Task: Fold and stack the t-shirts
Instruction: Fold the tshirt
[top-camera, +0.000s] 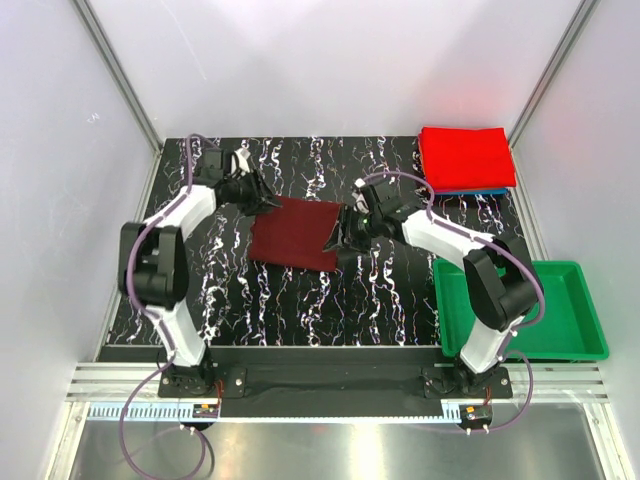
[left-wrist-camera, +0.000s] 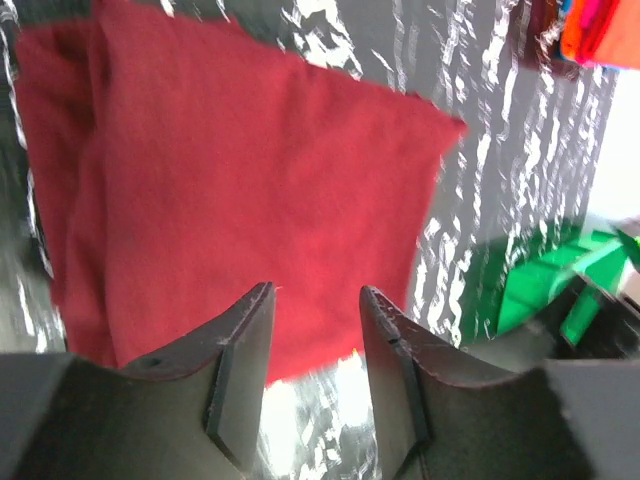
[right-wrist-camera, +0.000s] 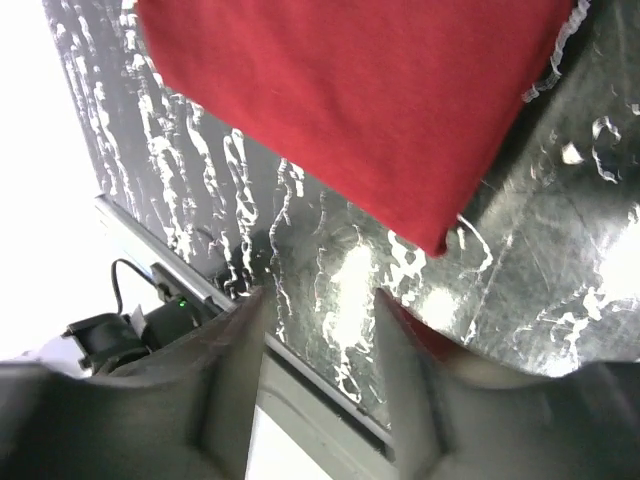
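Note:
A dark maroon t-shirt (top-camera: 295, 232) lies folded into a rectangle on the black marbled table. My left gripper (top-camera: 268, 200) is at its far-left corner, open; in the left wrist view the maroon cloth (left-wrist-camera: 250, 180) spreads beyond my open gripper (left-wrist-camera: 315, 300), with nothing pinched. My right gripper (top-camera: 335, 240) is at the shirt's right edge, open; in the right wrist view the cloth (right-wrist-camera: 350, 100) lies ahead of the empty gripper (right-wrist-camera: 320, 300). A folded bright red t-shirt (top-camera: 465, 157) lies at the back right on a blue one (top-camera: 480, 191), which shows only as a thin edge.
A green plastic tray (top-camera: 565, 345) stands at the front right beside the right arm's base; it also shows in the left wrist view (left-wrist-camera: 530, 285). The table's metal rail (right-wrist-camera: 320, 380) runs under the right gripper's view. White walls enclose the table.

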